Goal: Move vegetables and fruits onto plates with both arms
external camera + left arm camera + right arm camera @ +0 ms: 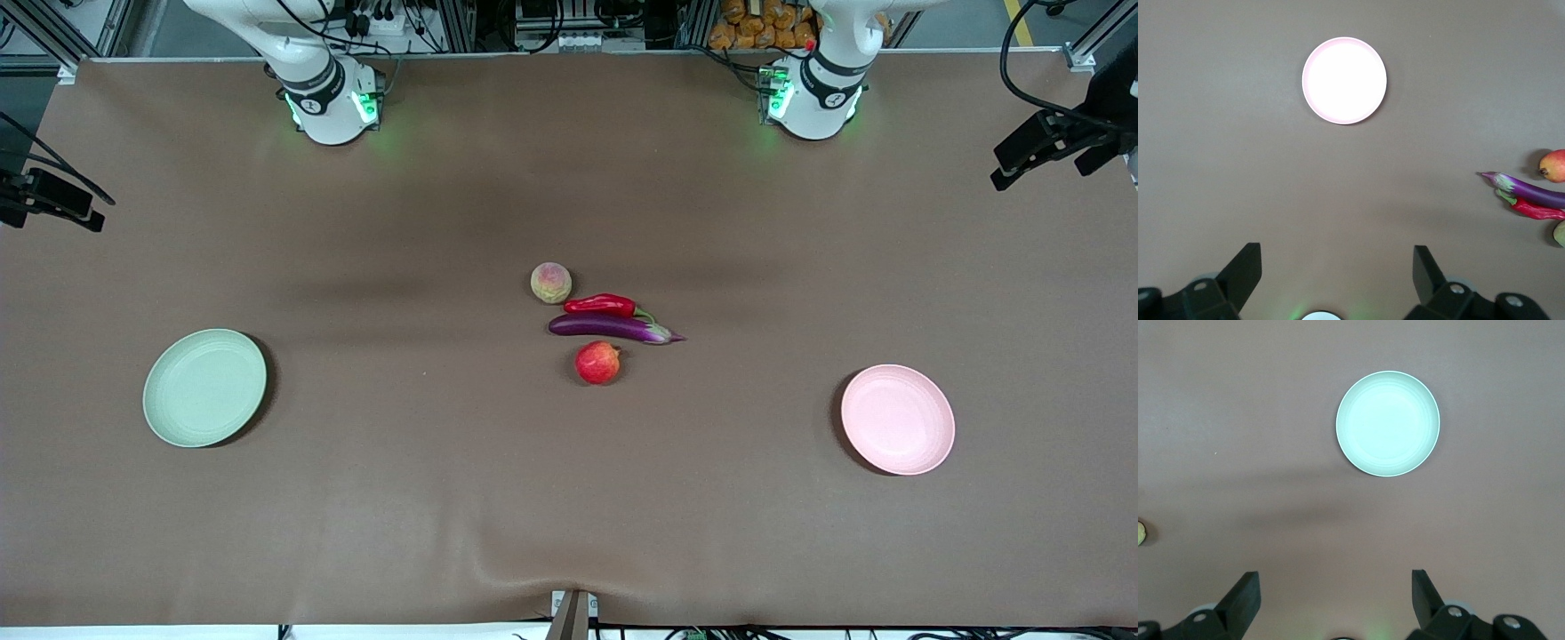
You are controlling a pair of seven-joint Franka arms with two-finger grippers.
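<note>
With both our left hand (1337, 280) and right hand (1335, 597) open and high over the worktop (427, 498), we risk nudging the chili (602, 305) when grasping the eggplant (609, 327), which touches it, between peach (551, 283) and apple (597, 363).

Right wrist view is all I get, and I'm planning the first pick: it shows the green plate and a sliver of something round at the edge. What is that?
Observer: A peach, mid-table, farthest from the front camera in a cluster.
Operator: What else is there?
Observer: A chili pepper beside an eggplant, then an apple nearest the front camera.
Operator: Second plate?
Observer: A pink plate, nothing on it, toward the left arm's end.
Operator: Left tool?
Observer: The left tool is open, raised over the table between its base and the pink plate, mirroring your right tool.
</note>
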